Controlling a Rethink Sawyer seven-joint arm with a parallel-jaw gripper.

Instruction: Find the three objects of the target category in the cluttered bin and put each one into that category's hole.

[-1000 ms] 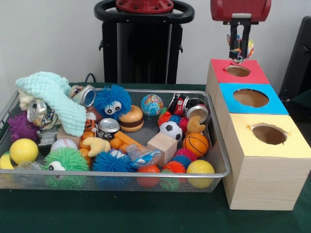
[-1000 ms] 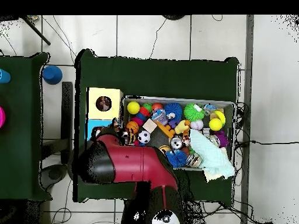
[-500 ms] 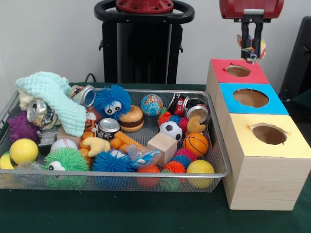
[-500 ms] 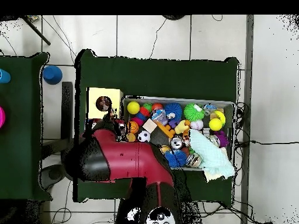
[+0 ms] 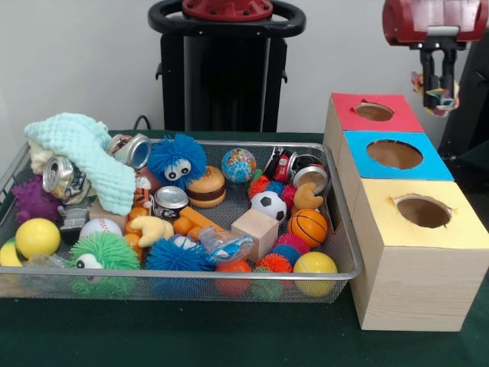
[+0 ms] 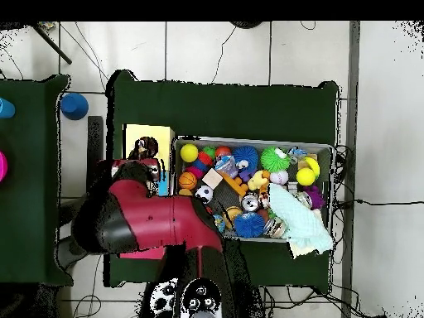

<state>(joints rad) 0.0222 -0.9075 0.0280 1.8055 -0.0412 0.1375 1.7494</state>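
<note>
My gripper (image 5: 438, 90) hangs at the top right of the front view, shut on a crumpled multicoloured wrapper. It holds the wrapper in the air, to the right of the red-topped box's hole (image 5: 374, 112) and well above the boxes. The yellow-topped box's hole (image 5: 422, 212) is nearest the camera in the row and shows nothing over it; it also shows in the overhead view (image 6: 147, 147). The wire mesh bin (image 5: 191, 274) is full of toys.
A blue-topped box (image 5: 432, 164) stands between the red and yellow ones. The bin holds spiky puffer balls, sports balls (image 5: 268, 205), cans (image 5: 57, 176), a wooden cube (image 5: 256, 231) and a mint cloth (image 5: 88, 153). In the overhead view the red arm (image 6: 149, 224) covers the red and blue boxes.
My gripper has carried the wrapper to the right in the front view, from above the red-topped box's hole to beyond the boxes' right side. The bin's contents have not moved.
</note>
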